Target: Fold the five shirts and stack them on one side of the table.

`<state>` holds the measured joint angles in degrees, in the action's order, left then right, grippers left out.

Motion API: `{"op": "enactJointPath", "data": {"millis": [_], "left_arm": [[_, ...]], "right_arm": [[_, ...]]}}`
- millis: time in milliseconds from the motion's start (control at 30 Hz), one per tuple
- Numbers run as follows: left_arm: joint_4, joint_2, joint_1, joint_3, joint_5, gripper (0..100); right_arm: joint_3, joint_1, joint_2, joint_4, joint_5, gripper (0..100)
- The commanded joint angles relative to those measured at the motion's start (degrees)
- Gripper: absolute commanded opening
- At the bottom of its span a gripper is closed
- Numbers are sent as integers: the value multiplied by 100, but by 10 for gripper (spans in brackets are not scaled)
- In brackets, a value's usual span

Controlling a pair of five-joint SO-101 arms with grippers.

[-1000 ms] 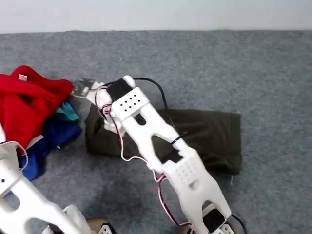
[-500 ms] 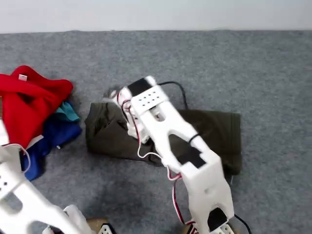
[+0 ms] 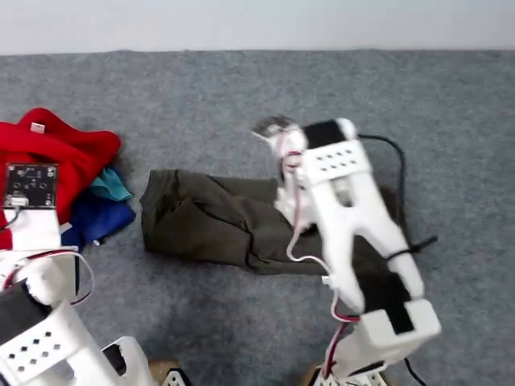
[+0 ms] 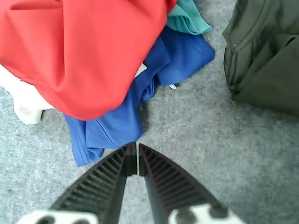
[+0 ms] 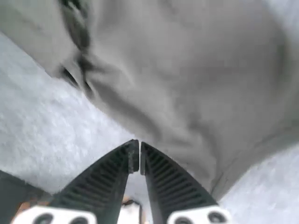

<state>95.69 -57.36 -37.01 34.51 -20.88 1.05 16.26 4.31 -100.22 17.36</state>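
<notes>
A dark olive shirt [image 3: 213,221] lies partly folded and creased in the middle of the grey table [image 3: 451,121]. At the left a pile holds a red shirt [image 3: 48,161] on top, with a teal shirt [image 3: 113,185] and a blue shirt [image 3: 96,217] under it. My right gripper [image 3: 272,129] hovers over the olive shirt's right half. In the right wrist view the right gripper [image 5: 136,145] is shut over blurred cloth [image 5: 187,84]. My left gripper [image 4: 137,150] is shut and empty, over bare table beside the blue shirt [image 4: 140,88], below the red shirt [image 4: 79,51].
A cream cloth [image 4: 23,105] peeks from under the red shirt in the left wrist view. The olive shirt [image 4: 266,51] lies close beside the pile. My left arm [image 3: 32,241] stands at the near left corner. Open table stretches along the far side and at the right.
My right arm has swung rightward from the olive shirt's left end to over its right half. My left arm has shifted a little next to the pile.
</notes>
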Motion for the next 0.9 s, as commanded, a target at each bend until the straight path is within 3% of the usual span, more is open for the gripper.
{"op": "enactJointPath", "data": {"millis": [0,233,533,867], "left_arm": [[18,-132,35,-31,35,16],[0,-141,35,-31,26,17],[-9,-123,35,259,26,17],[-18,-141,35,488,26,16]], "right_arm": [[721,-549,-734,4,-35,9],[2242,-1516,-1666,646,589,9],[3903,-2396,-1719,2818,1477,9],[3754,-2563,-2053,2123,1521,9]]}}
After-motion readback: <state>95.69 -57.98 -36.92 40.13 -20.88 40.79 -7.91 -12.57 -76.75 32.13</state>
